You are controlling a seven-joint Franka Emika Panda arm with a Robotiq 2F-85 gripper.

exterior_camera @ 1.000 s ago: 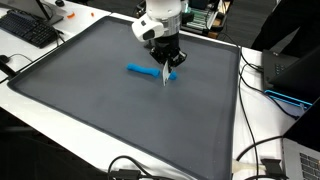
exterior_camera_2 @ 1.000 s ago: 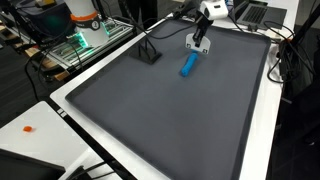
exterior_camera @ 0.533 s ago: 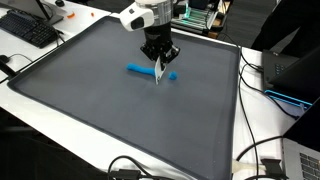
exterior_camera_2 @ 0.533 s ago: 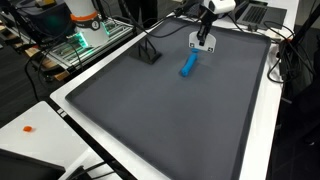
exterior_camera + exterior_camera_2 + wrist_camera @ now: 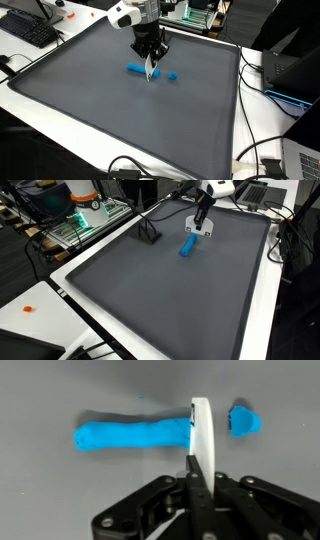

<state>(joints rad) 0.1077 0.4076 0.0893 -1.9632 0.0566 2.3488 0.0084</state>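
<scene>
My gripper (image 5: 150,58) is shut on a thin white blade-like tool (image 5: 201,445), held upright with its edge pointing down. Below it on the dark grey mat lies a long blue roll of clay (image 5: 132,434), also seen in both exterior views (image 5: 138,70) (image 5: 187,246). A small blue piece (image 5: 243,422) lies apart from the roll's end, on the other side of the blade; it also shows in an exterior view (image 5: 173,75). The blade tip (image 5: 150,74) hovers over the roll, near its cut end.
The dark grey mat (image 5: 90,100) covers a white table. A black stand (image 5: 149,234) sits on the mat. A keyboard (image 5: 28,30) lies off one corner; cables (image 5: 262,150) and a laptop (image 5: 300,70) lie along the other side.
My gripper with the white tool has moved along the blue roll, away from the small cut piece, and the arm has swung with it. The small piece now lies clear of the blade.
</scene>
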